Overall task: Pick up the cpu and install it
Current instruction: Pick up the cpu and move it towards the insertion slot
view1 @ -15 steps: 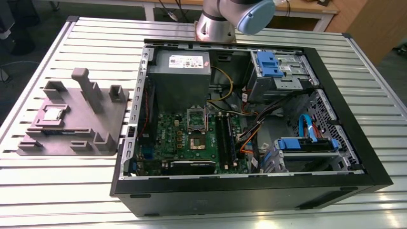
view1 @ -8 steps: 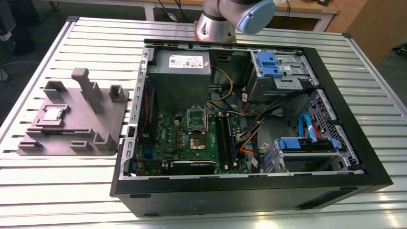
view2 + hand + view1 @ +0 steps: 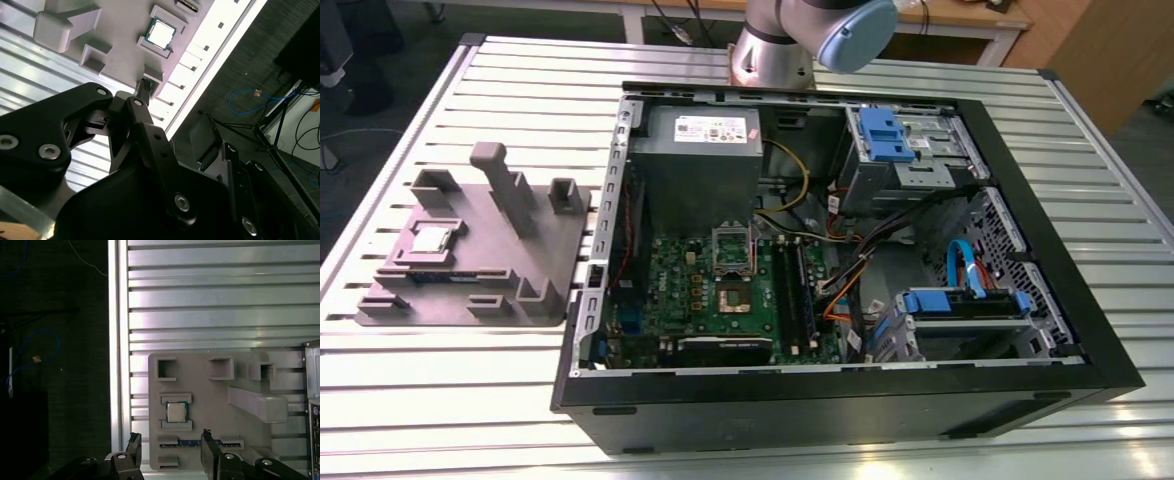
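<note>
Broadly, a slatted metal desk point(image 3: 454, 400) under everything. On it, toward the exterior view's right, a black case point(image 3: 854, 405) lying open side up. Holds a grey power supply point(image 3: 700, 135) at the far end, a green motherboard point(image 3: 707, 295) just in front of that, and blue-tabbed drive bays point(image 3: 881, 135) with loose cables point(image 3: 854, 260) along the exterior view's right side. Behind the case, at the desk's far edge, the silver and blue arm point(image 3: 781, 45).

To the exterior view's left, just beside the case, a grey tray point(image 3: 520, 275) flat on the desk, with upright posts and shallow recesses.

Over the tray's edge in the first wrist view, the hand point(image 3: 170, 436): two black fingers point(image 3: 133, 447) spread well apart, gripping nothing.

Smallest of all, the cpu point(image 3: 430, 238): square, silvery top up, green rim showing. Lies flat in a recess of the tray, on the side away from the case, outside the case and well apart from the motherboard. In the first wrist view, cpu point(image 3: 176, 412) framed between the lines of the two fingertips and a little beyond them, clear of both. In the second wrist view, cpu point(image 3: 161, 34) beyond the one fingertip showing there, not touching it.
</note>
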`<action>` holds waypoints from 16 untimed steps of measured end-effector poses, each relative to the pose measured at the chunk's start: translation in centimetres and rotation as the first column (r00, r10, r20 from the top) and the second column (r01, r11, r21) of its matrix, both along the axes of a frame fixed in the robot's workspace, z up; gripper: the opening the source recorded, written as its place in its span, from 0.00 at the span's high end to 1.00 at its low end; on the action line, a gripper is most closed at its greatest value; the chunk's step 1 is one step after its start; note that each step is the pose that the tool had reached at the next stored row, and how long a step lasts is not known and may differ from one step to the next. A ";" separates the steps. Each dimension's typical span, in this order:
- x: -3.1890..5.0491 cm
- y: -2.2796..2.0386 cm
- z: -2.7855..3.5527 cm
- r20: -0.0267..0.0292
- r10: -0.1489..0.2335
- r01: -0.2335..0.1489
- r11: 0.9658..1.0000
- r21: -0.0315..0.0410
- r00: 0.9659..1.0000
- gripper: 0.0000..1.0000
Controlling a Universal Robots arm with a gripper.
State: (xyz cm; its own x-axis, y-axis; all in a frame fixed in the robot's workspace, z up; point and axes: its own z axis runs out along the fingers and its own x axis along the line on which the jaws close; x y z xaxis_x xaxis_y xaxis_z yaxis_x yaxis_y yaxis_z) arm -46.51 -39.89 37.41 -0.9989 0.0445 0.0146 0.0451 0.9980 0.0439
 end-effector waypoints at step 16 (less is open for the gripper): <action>0.00 0.00 -0.37 -0.005 0.000 0.000 1.000 0.000 1.000 0.41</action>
